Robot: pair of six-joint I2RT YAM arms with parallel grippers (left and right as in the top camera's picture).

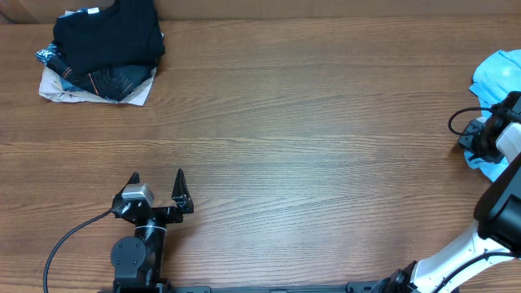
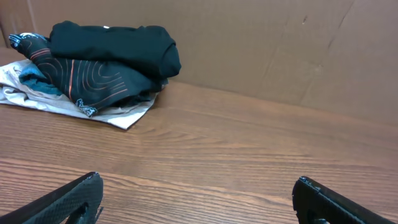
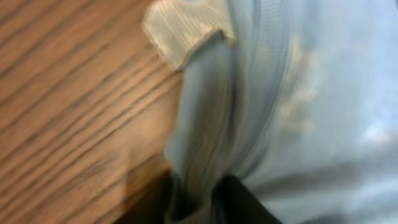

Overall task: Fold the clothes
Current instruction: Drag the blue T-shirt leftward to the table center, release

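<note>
From up top I see the T-shirt (image 1: 498, 72) bunched at the far right edge of the bench (image 1: 309, 114), partly cut off by the frame; it is light sky-blue and crumpled, not laid flat. My right gripper (image 3: 194, 208) is down on it; in the right wrist view a raised fold of the blue cloth sits between the two dark fingers (image 3: 245, 204), so I read that gripper as still closing on the T-shirt; a pale ribbed strip (image 3: 185, 30) shows at the cloth's edge, lying on the bare wood beside it. My left gripper (image 1: 159, 191) is near the front of the bench on the left, well apart from the T-shirt; its jaws stand wide and released, with nothing between them but wood grain. At the back left corner lies a pile of dark folded garments (image 1: 104, 49); the left wrist view shows it against a brown cardboard wall (image 2: 280, 50).
</note>
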